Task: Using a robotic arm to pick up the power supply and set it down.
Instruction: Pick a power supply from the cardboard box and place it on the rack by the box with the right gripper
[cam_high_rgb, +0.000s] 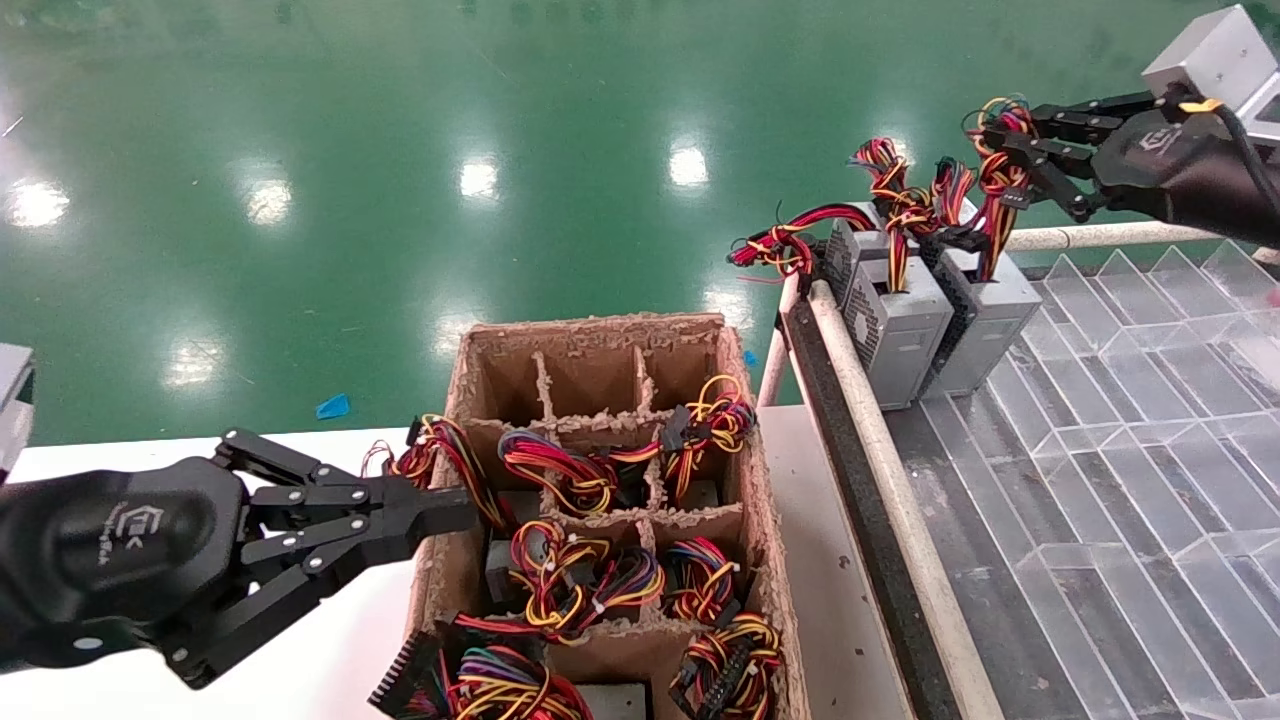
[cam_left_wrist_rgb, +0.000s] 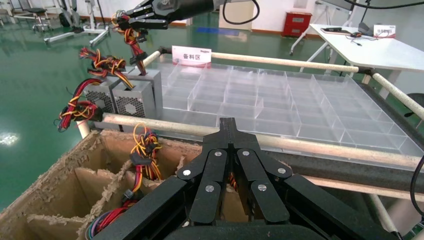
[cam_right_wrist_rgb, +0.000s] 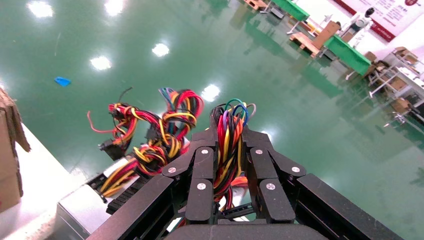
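over the clear tray (cam_high_rgb: 1150, 420), the right gripper (cam_high_rgb: 1010, 160) pinches the wire bundle (cam_right_wrist_rgb: 227, 145) of the power supply (cam_high_rgb: 985, 320) standing in a corner cell. set-down looks done; next, let go. left gripper (cam_high_rgb: 440, 510), fingers together, idles beside the cardboard box (cam_high_rgb: 760, 500).

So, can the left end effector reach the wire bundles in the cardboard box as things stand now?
Probably yes. The left end effector, shut, already sits at the cardboard box edge, beside a wire bundle, with nothing between them. It must open first.
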